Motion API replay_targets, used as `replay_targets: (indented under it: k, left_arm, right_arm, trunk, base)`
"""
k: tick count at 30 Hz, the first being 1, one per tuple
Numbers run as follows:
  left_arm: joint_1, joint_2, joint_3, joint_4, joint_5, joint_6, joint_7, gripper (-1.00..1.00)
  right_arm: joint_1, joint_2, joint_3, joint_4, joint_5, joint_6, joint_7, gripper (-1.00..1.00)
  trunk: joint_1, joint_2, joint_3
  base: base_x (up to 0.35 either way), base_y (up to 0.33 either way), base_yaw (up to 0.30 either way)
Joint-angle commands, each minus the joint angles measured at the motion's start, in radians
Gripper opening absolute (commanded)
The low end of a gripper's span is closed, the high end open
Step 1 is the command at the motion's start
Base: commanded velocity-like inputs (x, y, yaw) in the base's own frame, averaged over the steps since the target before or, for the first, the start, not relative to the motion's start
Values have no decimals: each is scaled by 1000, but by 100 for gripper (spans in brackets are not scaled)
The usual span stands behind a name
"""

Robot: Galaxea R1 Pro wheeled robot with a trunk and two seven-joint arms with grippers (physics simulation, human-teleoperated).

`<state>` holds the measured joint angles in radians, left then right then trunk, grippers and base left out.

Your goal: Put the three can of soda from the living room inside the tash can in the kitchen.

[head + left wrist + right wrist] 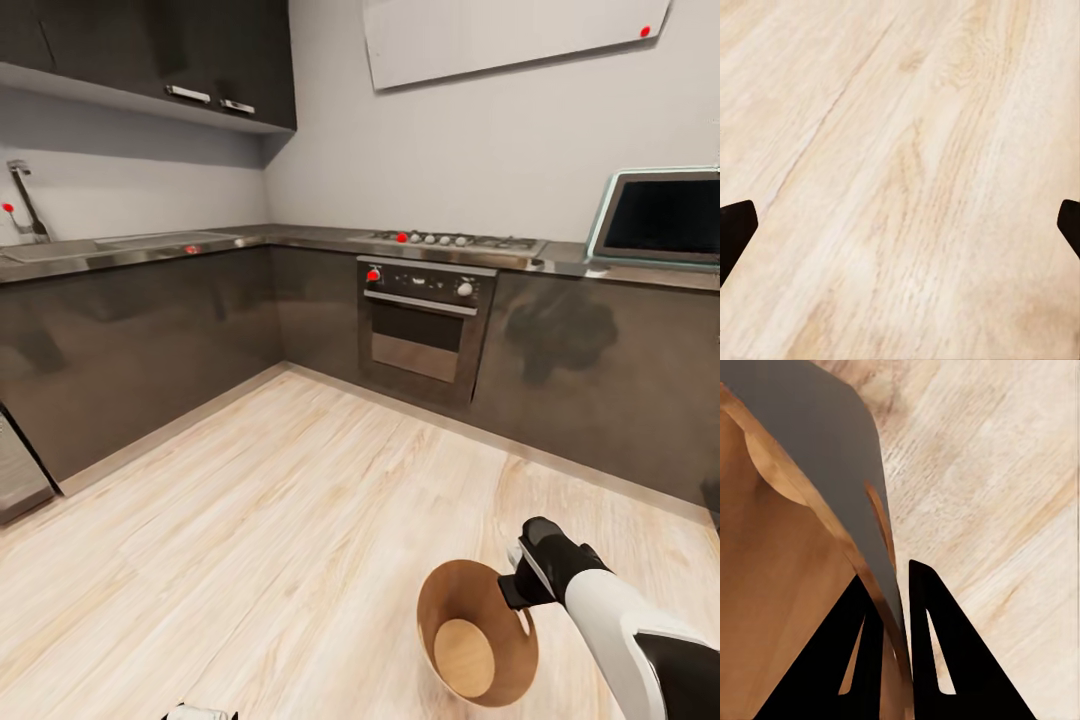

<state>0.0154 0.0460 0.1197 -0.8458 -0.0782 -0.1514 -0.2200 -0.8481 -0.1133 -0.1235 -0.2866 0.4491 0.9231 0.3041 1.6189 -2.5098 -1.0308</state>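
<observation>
I am in the kitchen. The tash can, a tapered bucket that is grey outside and tan wood inside, hangs tilted low over the pale wood floor, its mouth turned toward my head camera. No can lies on its round bottom. My right gripper is shut on its rim; in the right wrist view the gripper pinches the wall of the tash can, one black finger outside and the other inside. My left gripper stands open over bare floor, holding nothing. The cans of soda are out of view.
Glossy dark cabinets with a steel worktop run along the left and far walls. A built-in oven sits under a gas hob, with a sink tap at far left and a dark screen on the right worktop. Wood floor stretches ahead.
</observation>
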Motion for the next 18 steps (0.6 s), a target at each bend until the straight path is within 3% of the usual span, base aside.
replay_targets:
  k: [1, 18]
  left_arm:
    - [0, 0, 0, 0, 0, 2, 0, 100]
    - [-7, 0, 0, 3, -2, 8, 1, 100]
  right_arm:
    - [0, 0, -3, 0, -13, 2, 4, -100]
    - [2, 4, -8, 4, -16, -26, 7, -100]
  trunk:
    - [0, 0, 4]
    - [-8, 4, 70]
  base:
    - [0, 0, 0]
    - [0, 0, 0]
